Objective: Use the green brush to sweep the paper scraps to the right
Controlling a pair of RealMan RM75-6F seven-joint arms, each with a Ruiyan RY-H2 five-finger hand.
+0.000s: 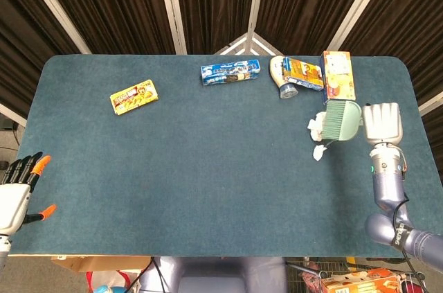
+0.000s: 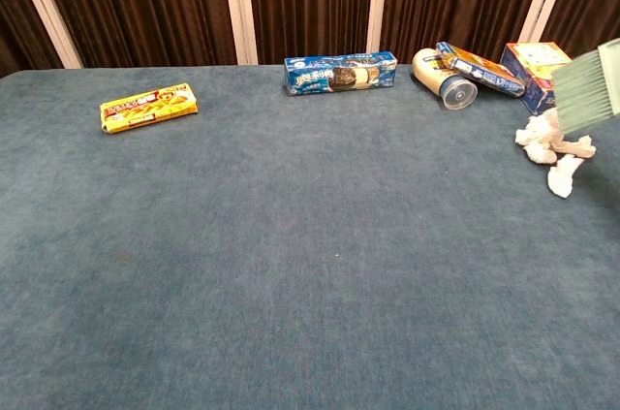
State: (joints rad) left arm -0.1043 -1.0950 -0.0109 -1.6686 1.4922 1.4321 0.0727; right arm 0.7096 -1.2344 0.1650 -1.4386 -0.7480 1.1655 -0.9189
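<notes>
My right hand (image 1: 383, 122) holds the green brush (image 1: 342, 120) at the table's right side, its bristles pointing left. White paper scraps (image 1: 318, 129) lie just left of the bristles, one more scrap (image 1: 319, 152) a little nearer. In the chest view the brush (image 2: 589, 90) hangs above the scraps (image 2: 553, 145) at the right edge; the hand itself is out of that frame. My left hand (image 1: 17, 185) stays off the table's near left corner, fingers spread, holding nothing.
Along the far edge of the blue table (image 1: 208, 161) lie a yellow snack pack (image 1: 133, 96), a blue cookie pack (image 1: 229, 72), a tipped can with a blue-orange pack (image 1: 296, 75) and an orange box (image 1: 338, 77) just beyond the brush.
</notes>
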